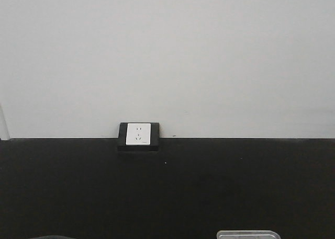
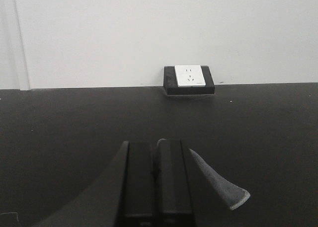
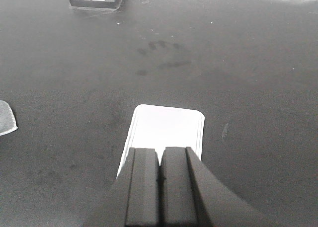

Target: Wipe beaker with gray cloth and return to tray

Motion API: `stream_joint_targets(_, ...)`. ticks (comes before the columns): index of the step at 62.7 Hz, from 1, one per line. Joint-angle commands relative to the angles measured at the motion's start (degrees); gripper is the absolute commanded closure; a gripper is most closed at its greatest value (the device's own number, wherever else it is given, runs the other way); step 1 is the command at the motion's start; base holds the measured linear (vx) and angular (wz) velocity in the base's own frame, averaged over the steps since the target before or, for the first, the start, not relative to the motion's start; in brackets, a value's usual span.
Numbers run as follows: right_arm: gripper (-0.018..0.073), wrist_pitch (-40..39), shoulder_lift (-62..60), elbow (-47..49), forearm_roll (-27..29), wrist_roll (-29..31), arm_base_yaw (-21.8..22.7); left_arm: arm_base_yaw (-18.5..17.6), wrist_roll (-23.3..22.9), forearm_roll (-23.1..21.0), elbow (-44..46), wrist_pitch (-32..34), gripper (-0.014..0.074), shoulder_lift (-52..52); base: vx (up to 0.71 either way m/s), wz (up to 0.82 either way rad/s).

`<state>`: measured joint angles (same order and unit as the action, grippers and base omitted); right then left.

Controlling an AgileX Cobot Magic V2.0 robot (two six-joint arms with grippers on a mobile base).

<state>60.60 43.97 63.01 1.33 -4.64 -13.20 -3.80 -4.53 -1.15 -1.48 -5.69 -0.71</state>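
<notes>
Oddly, no beaker shows in any view, so I can't tell whether it's been wiped. Tray sits on the black bench under the right gripper, jaws pressed together on nothing. Left gripper is shut and empty, the cloth lying on the bench beyond it. Judging by this, the wipe and return look pending.

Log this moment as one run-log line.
left gripper: shut, empty, gray cloth on bench beyond | right gripper: shut, empty, above tray | beaker: not visible
</notes>
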Motion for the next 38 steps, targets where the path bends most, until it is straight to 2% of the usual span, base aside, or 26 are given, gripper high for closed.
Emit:
stream_joint_targets(1, 0.0571, -3.92, -0.16, 1.58, -0.39, 0.47, 0.17, 0.16, -0.05, -0.52, -1.76, 4.51, 0.0603, -0.92, 0.00, 0.00)
stream_joint_targets(9, 0.0570, -6.55, -2.25, 0.42, -1.85, 0.47, 1.12, 0.16, -0.05, -0.52, -1.76, 4.51, 0.0603, -0.92, 0.00, 0.00)
stream_joint_targets(14, 0.0571, -14.40, -5.60, -4.76, -1.98, 0.50, 3.97, 0.16, -0.05, -0.52, -1.76, 4.52, 0.0603, -0.86, 0.00, 0.00)
stream_joint_targets(19, 0.0571, -26.90, -11.27, -14.24, -1.71, 0.50, 9.33, 0.16, -0.05, -0.52, -1.76, 4.52, 0.0603, -0.86, 0.00, 0.00)
stream_joint_targets(26, 0.0571, -41.98, -19.33, -27.77, -2.90, 0.50, 13.62, 0.16, -0.05, -0.52, -1.76, 4.52, 0.0603, -0.86, 0.00, 0.00)
stream_joint_targets(32, 0.0571, -52.18, -26.68, -39.40, -3.78, 0.50, 14.00, 0.16, -0.05, -0.52, -1.76, 4.52, 0.0603, -0.86, 0.00, 0.00)
stream_joint_targets(38, 0.0571, -57.83, -33.79, -49.38, -3.78, 0.50, 14.00, 0.16, -0.05, -0.52, -1.76, 4.52, 0.0603, -0.86, 0.00, 0.00)
